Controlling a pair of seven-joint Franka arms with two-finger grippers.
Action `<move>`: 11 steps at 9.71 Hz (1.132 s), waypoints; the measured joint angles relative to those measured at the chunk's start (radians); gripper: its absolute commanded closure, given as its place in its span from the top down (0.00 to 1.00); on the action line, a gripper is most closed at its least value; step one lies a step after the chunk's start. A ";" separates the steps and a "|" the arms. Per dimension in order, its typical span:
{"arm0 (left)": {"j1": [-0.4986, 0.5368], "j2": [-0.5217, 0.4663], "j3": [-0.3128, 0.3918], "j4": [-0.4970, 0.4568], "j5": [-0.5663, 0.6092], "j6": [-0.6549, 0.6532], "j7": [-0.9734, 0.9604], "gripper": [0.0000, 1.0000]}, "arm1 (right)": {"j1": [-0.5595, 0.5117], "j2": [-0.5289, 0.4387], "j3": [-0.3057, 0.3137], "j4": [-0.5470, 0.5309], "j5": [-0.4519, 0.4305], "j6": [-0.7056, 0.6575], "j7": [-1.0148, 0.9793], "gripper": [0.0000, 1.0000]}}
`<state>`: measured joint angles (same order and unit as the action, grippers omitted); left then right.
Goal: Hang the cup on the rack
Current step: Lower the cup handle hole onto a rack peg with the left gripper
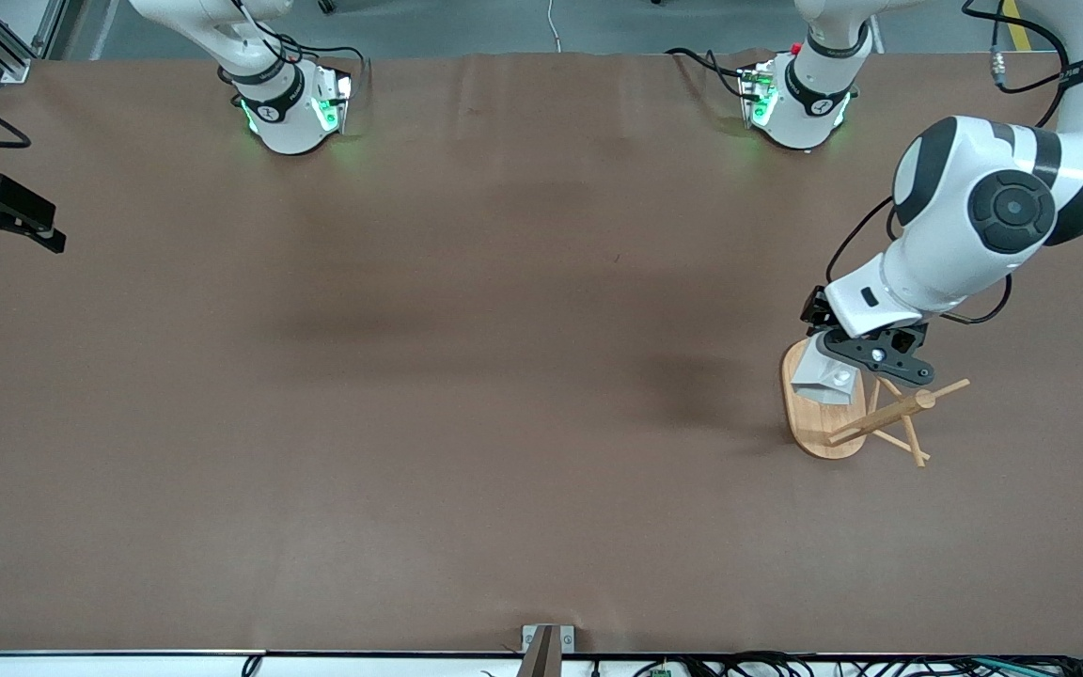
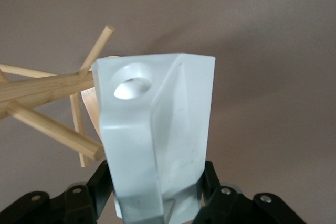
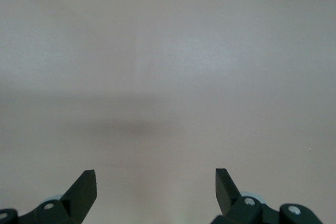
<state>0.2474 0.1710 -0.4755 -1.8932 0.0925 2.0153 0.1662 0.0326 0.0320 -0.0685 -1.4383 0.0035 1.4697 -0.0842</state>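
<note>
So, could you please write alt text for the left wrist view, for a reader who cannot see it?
The left gripper is shut on the cup, white and faceted, held up close beside the rack. The round hole in the cup's handle tab sits next to the bamboo pegs, with none through it. Plain brown table fills the background.

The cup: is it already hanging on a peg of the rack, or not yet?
Not yet. The left end effector holds the cup beside the rack; its handle hole is empty.
</note>
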 measured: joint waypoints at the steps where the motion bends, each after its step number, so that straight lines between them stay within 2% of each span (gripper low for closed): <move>1: 0.008 0.001 0.000 -0.002 -0.003 0.001 0.018 0.01 | -0.025 -0.006 0.015 -0.009 0.000 0.001 0.000 1.00; 4: 0.025 0.004 0.000 -0.006 -0.006 0.002 0.055 0.03 | -0.050 -0.027 0.041 -0.046 0.000 0.033 0.001 1.00; 9: 0.065 0.037 0.000 -0.011 -0.007 0.033 0.147 0.05 | -0.059 -0.029 0.042 -0.054 -0.004 0.067 0.002 1.00; 10: 0.072 0.043 0.000 -0.011 -0.007 0.041 0.161 0.12 | -0.059 -0.029 0.042 -0.054 -0.004 0.067 0.003 1.00; 11: 0.083 0.049 0.001 -0.011 -0.007 0.045 0.173 0.60 | -0.060 -0.029 0.042 -0.054 -0.004 0.067 0.003 1.00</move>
<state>0.3303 0.2196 -0.4750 -1.9043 0.0853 2.0600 0.3390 -0.0271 0.0033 -0.0264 -1.4921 -0.0005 1.5370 -0.0812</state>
